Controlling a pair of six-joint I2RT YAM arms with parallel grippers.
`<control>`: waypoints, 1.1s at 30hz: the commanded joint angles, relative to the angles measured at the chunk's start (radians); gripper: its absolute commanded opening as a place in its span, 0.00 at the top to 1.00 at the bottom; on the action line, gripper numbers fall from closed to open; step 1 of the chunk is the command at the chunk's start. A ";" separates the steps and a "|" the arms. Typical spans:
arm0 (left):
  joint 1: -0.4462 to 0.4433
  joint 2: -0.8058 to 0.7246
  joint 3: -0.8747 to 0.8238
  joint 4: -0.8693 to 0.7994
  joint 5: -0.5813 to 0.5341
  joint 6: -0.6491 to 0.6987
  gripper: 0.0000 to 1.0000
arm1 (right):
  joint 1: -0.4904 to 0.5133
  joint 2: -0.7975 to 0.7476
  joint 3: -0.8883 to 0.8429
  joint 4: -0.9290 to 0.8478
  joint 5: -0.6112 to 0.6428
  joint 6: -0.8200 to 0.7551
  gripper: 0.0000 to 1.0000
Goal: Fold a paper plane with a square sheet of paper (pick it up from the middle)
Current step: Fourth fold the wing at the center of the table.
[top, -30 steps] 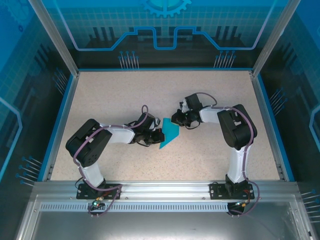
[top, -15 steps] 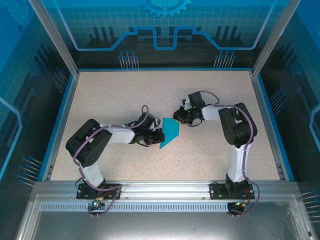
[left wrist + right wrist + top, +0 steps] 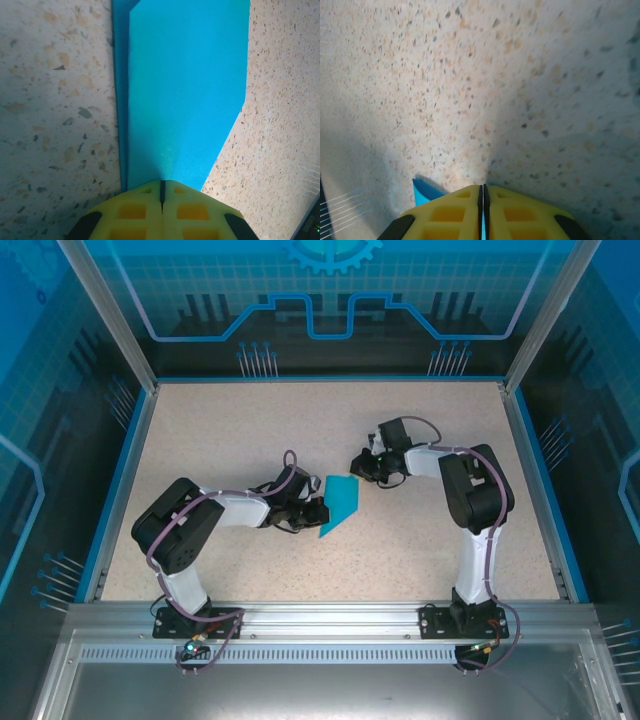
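Pinching a folded sheet at mid-table

Lying flat near the centre of the speckled beige table [image 3: 230, 430] is the thin, bright cyan-blue paper sheet [image 3: 340, 504], folded into a tapering wedge with its narrow tip toward the near edge; a second layer shows along its left side in the left wrist view.

The left gripper [image 3: 318, 513] reaches in from the left and is clamped on the sheet's near left edge; its yellow fingers [image 3: 135, 210] meet in a tight seam from which the blue paper fans out.

The right gripper [image 3: 358, 468] sits just at the sheet's far right corner; its fingers are slightly apart, and a small blue corner peeks out beside them in the right wrist view; whether they nip the paper cannot be told.
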State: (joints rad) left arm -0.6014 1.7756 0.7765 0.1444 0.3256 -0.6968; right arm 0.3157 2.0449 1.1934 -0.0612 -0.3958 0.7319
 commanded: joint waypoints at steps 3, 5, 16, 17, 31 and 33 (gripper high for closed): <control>-0.018 0.056 -0.054 -0.177 -0.063 0.029 0.95 | -0.044 -0.019 0.055 -0.072 0.099 -0.065 0.87; -0.018 0.055 -0.053 -0.182 -0.066 0.034 0.96 | -0.046 -0.033 0.073 -0.099 0.092 -0.082 0.87; -0.022 0.054 -0.046 -0.183 -0.066 0.031 0.96 | 0.050 -0.195 -0.047 -0.086 0.009 -0.065 0.88; -0.023 0.053 -0.046 -0.184 -0.066 0.031 0.96 | 0.064 -0.201 -0.077 -0.067 0.004 -0.045 0.89; -0.025 0.038 -0.040 -0.190 -0.058 0.034 0.95 | 0.185 -0.105 -0.196 0.063 0.006 0.064 0.90; -0.025 0.034 -0.040 -0.191 -0.057 0.034 0.95 | 0.186 -0.093 -0.210 0.070 0.016 0.064 0.90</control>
State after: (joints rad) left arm -0.6060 1.7721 0.7769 0.1406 0.3176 -0.6964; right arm 0.5003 1.9217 1.0138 -0.0067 -0.4088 0.7750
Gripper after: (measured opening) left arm 0.061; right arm 0.101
